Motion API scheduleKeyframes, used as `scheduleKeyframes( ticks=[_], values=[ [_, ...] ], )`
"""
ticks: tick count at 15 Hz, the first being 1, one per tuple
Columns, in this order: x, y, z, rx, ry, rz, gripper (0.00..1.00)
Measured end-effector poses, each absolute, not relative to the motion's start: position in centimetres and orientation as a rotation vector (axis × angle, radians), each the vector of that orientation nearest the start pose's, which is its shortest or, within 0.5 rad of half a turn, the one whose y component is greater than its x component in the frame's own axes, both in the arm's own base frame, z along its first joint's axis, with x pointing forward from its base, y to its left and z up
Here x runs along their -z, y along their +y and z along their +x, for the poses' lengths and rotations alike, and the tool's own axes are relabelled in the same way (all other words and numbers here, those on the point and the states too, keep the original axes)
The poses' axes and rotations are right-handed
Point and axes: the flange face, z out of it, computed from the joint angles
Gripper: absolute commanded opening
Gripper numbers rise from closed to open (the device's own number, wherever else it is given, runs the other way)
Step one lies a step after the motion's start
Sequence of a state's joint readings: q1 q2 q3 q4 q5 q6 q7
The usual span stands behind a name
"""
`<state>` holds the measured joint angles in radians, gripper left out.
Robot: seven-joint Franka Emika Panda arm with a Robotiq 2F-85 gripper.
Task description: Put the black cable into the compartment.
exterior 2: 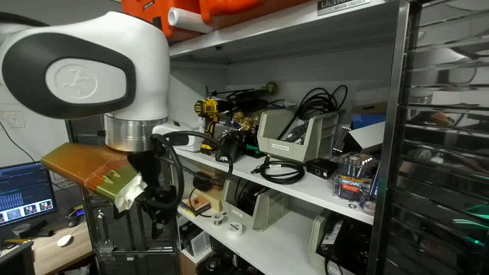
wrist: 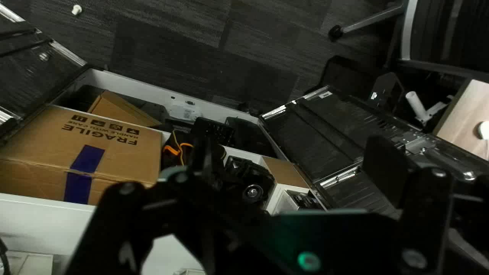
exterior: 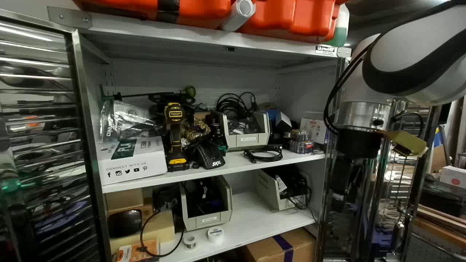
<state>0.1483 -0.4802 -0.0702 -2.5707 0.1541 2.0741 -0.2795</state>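
Observation:
A coiled black cable (exterior: 263, 155) lies on the upper shelf near its front edge, before a grey bin; it also shows there in an exterior view (exterior 2: 282, 173). The compartment (exterior: 196, 76) is the white-walled upper bay holding a yellow-and-black drill, white box, bins and dark cables; it shows in an exterior view (exterior 2: 301, 72) too. My gripper (exterior 2: 162, 221) hangs pointing down outside the cabinet, apart from the cable. In the wrist view the gripper (wrist: 292, 158) has its fingers wide apart with nothing between them. The coiled cable is out of the wrist view.
A grey bin (exterior: 247, 140) with cables stands behind the coil. Batteries (exterior 2: 349, 183) and a small black box (exterior 2: 322, 168) sit beside it. Open cabinet doors (exterior: 36, 145) flank the shelves. The lower shelf (exterior: 251, 214) holds more bins. A cardboard box (wrist: 126, 164) sits below.

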Motion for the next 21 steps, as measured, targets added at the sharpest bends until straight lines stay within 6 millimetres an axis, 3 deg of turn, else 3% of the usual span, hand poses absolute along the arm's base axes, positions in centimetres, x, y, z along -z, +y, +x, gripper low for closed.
scheduleKeyframes(
  ticks=[15,21],
  values=[
    [-42.5,3.7,38.7,-0.001,-0.426,-2.944,1.0],
    [-41.8,0.1,42.3,0.153,-0.299,-3.004,1.0]
  ],
)
